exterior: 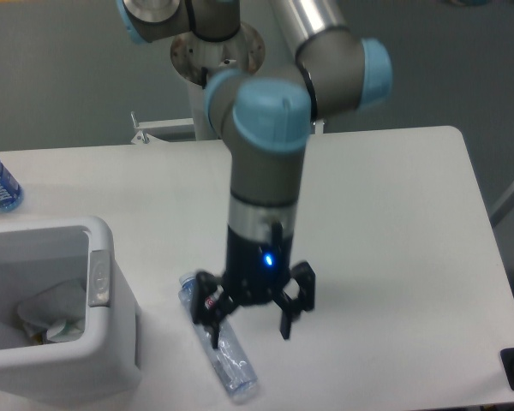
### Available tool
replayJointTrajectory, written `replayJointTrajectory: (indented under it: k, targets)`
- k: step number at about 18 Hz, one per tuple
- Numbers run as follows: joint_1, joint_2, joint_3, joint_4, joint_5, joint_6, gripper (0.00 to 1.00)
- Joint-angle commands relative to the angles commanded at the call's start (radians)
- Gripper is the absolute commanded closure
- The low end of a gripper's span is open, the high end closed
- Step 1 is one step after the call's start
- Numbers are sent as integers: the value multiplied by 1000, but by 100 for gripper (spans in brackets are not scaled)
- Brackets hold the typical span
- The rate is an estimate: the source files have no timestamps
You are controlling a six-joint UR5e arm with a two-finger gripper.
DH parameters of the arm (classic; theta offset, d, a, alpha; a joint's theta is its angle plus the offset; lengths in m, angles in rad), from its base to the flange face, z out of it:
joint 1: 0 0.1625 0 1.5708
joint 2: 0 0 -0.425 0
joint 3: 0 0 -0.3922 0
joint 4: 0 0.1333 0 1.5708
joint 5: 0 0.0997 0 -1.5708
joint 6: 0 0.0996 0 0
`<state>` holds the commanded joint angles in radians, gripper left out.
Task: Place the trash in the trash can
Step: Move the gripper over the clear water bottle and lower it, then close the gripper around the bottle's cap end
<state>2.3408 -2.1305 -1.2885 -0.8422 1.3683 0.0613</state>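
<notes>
One slim clear bottle (216, 343) lies on the white table (394, 257), directly under the hand (249, 328), whose fingers are spread wide, one over the bottle. To the hand's right stands the white trash can (103, 360), with a whitish wrapper (51, 310) inside.

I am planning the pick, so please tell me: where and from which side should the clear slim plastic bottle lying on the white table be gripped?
Probably mid-body of the clear slim plastic bottle, from above, fingers across its narrow width: it lies flat, angled on the white table. The open gripper hangs above it.
</notes>
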Motion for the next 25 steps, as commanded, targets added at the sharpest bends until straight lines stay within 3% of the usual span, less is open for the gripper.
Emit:
replayJointTrajectory:
  k: [5, 10, 25]
  targets:
    - [-3, -112, 8, 6, 28, 43, 0]
    - [-28, -143, -23, 8, 49, 46, 0]
    - [-94, -201, -38, 6, 133, 32, 0]
